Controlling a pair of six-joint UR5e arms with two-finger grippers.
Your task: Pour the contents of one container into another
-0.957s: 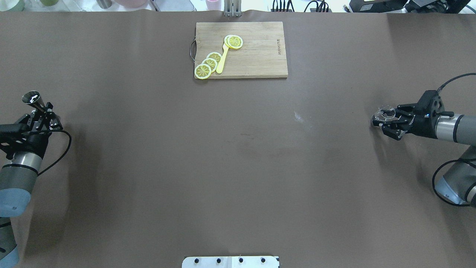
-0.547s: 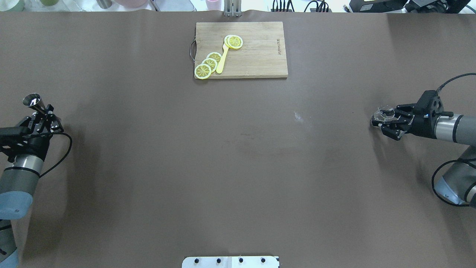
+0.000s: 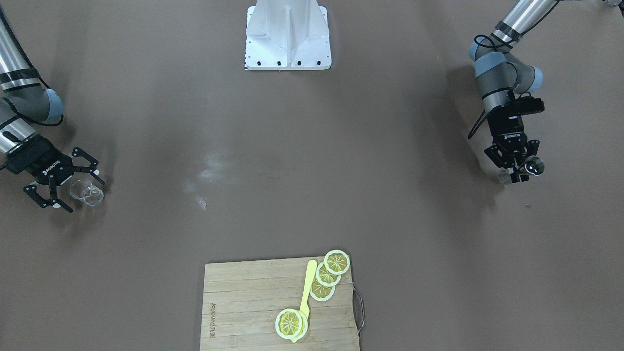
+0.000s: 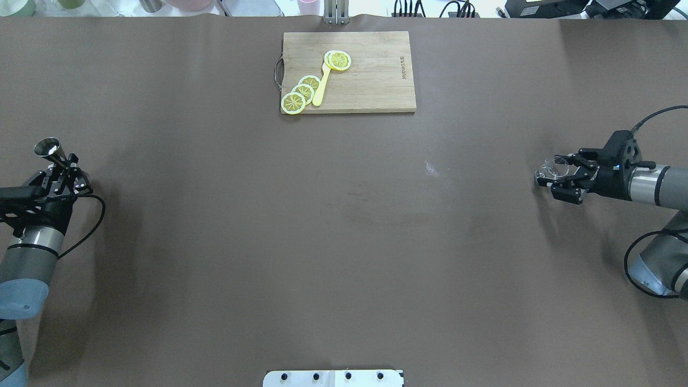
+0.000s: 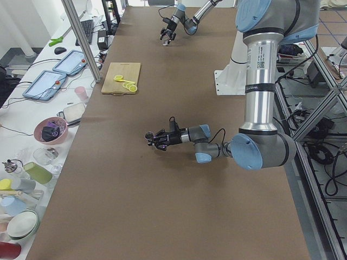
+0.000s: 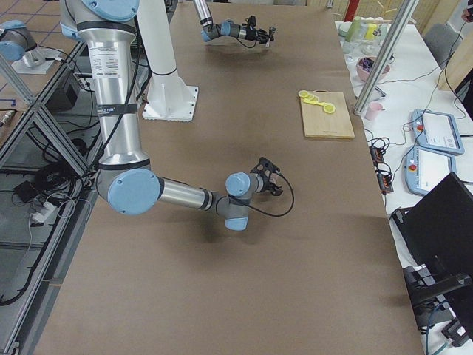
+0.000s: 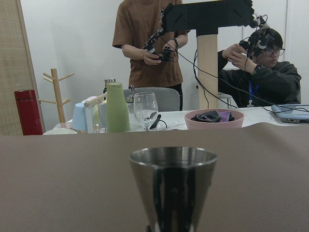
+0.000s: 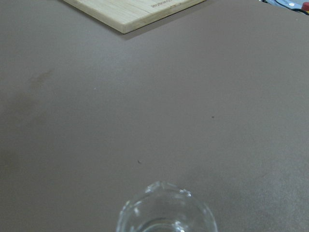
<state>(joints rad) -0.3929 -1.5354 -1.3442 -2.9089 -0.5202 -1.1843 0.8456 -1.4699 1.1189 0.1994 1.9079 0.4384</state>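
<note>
The left gripper [image 4: 62,163] is clamped on the narrow waist of the jigger [image 4: 47,147], which stands upright at the robot's far left edge of the table [image 4: 344,242]; whether it rests on the surface or hangs just above it I cannot tell. At the opposite end, the right gripper [image 3: 84,195] has its fingers [image 3: 95,171] spread to either side of the glass cup [image 3: 87,193], which sits between the tips. Whether the pads already touch the glass is not clear.

The weakest point is probably that cup. Smooth glass with a thick base is likely to skid or tip if one finger reaches it before the other, and a cup nudged out of line would leave the jaws closing on its rim or on nothing.

The second risk is the carry. The two vessels are well apart, so at least one must travel to meet the other. A grip on the jigger's thin waist gives little hold against twisting — any swing could rock it and spill whatever it holds. Its contents do not show.

Last, both mouths are small. A slightly off-centre tilt would probably send the pour onto the brown table cover instead of into the cup.
</note>
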